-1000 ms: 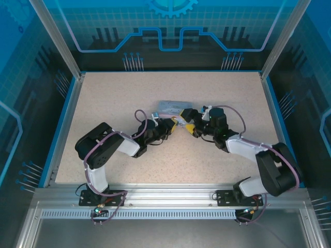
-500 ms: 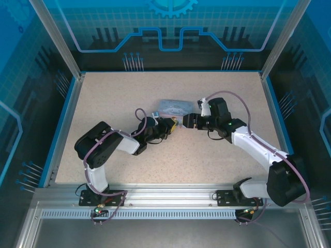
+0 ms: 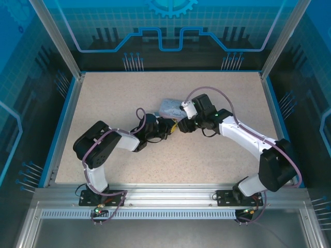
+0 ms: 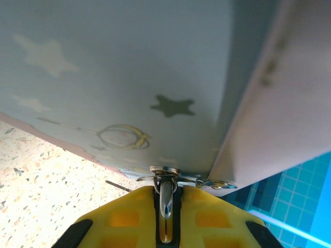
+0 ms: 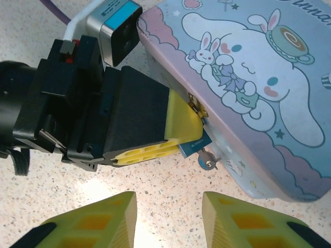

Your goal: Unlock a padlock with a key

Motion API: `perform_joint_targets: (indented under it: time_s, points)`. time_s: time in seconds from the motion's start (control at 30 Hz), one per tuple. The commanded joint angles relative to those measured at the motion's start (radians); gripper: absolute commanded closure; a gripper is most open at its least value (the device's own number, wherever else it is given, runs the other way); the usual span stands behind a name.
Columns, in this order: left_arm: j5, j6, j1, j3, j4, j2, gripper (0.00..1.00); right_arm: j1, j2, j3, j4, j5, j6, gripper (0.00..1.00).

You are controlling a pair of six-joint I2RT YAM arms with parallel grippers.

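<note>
Right wrist view makes the crowding plain. The right hand (image 5: 168, 219) hovers with its yellow fingers spread and nothing between them, near the left hand (image 5: 190, 129). The left hand's tips rest against the long edge of the pale blue cartoon-printed rectangular tin (image 5: 248, 77). The small blue padlock (image 5: 197, 107) sits by that edge, touching those tips. From the left wrist view, the left hand is pressed together on a silvery loop, which I take for the lock's shackle. Just under the small blue padlock (image 5: 192, 145) lies what I take for the tiny round-headed silvery metal key (image 5: 208, 163), though I cannot be sure.

The risk I see is a clash. The key lies close against the tin wall and just beside the left fingertips, so broad fingers closing there could strike either one. They could also nudge the key under the tin. A knock to the tin might drag the padlock out of the pinch.

Room is tight on the tin side and on the left hand's side. The speckled beige surface (image 3: 103, 103) lies bare nearer the arms' bases, and its blue-rimmed edges are well apart from the work.
</note>
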Motion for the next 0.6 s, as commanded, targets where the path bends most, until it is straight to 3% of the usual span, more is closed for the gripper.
perform_joint_targets:
  time_s: [0.0,0.57]
  points:
    - [0.054,-0.034,0.009,0.046,-0.034,-0.047,1.00,0.023,0.035,0.045,-0.064,0.051,-0.080,0.62]
    - [0.113,-0.081,0.026,0.085,-0.130,-0.062,1.00,0.037,0.162,0.118,-0.105,0.106,-0.144,0.62]
